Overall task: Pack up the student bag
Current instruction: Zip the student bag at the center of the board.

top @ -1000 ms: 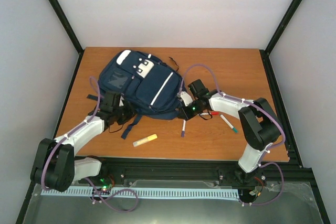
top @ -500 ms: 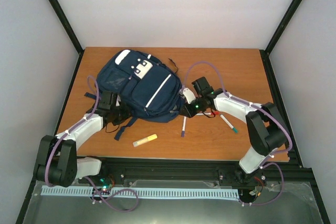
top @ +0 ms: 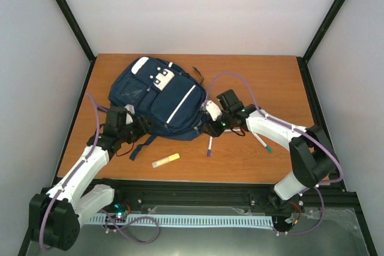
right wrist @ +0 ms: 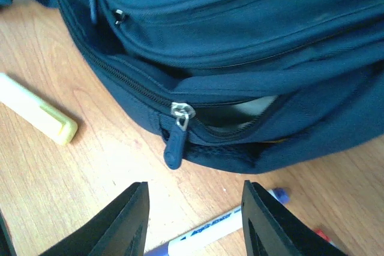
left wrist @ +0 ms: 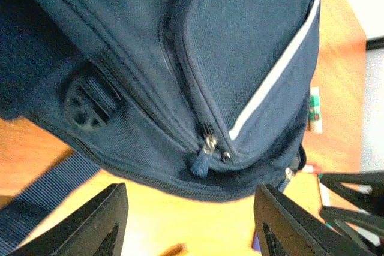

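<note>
Both end effectors are seen with jaws parted and nothing held. The left end effector (left wrist: pixel 189 220) is poised just off the near-left edge of the student bag (top: pixel 159 97), and the right end effector (right wrist: pixel 193 220) just off its near-right edge, below a zipper pull (right wrist: pixel 175 142). The bag lies flat on the table (top: pixel 264 82). Its lower compartment is unzipped only part-way, and something pale can be made out inside the gap.

With the fabric no longer gripped, the soft side may slump and narrow that gap, so anything pushed in could catch on the zipper teeth. A yellow highlighter (top: pixel 165 160) and a purple-capped pen (top: pixel 209 145) lie just beyond the bag's near edge, and a teal-tipped pen (top: pixel 261 141) lies to the bag's right. Any of these could be knocked or rolled away by a low sweep of an arm.

Compared with a second earlier, both sets of jaws have been opened from a closed state. The left arm has been raised a little, and the bag appears to have been nudged slightly to the left.
</note>
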Tool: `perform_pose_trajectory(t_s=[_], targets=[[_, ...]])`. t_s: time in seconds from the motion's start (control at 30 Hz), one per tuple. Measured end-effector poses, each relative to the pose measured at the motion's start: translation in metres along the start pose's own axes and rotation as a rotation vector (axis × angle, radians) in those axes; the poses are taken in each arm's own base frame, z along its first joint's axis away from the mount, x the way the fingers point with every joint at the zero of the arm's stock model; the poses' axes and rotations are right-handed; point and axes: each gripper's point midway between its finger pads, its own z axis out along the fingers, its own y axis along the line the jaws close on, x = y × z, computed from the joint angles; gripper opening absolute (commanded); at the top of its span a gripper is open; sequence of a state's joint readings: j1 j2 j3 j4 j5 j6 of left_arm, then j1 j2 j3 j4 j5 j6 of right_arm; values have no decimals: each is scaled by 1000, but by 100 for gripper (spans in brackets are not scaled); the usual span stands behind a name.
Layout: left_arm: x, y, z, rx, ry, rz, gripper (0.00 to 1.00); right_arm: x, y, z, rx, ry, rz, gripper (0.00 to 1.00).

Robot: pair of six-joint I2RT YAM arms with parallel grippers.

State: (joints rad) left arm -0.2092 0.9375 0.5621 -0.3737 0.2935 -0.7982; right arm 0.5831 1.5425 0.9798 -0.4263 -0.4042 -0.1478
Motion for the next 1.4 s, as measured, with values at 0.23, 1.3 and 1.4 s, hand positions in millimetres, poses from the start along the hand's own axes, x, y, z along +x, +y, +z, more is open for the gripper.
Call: perform_pose_trajectory(t_s=[0.23, 1.3, 1.4], targets=[[43, -18, 15, 48, 132, -39, 62, 10, 11, 28, -36, 77, -22, 45], [92, -43, 128, -55, 260, -174, 11, 0, -17, 44, 186, 134, -97, 3], [91, -41, 126, -62, 252, -163, 3, 2, -18, 42, 191, 146, -108, 3]])
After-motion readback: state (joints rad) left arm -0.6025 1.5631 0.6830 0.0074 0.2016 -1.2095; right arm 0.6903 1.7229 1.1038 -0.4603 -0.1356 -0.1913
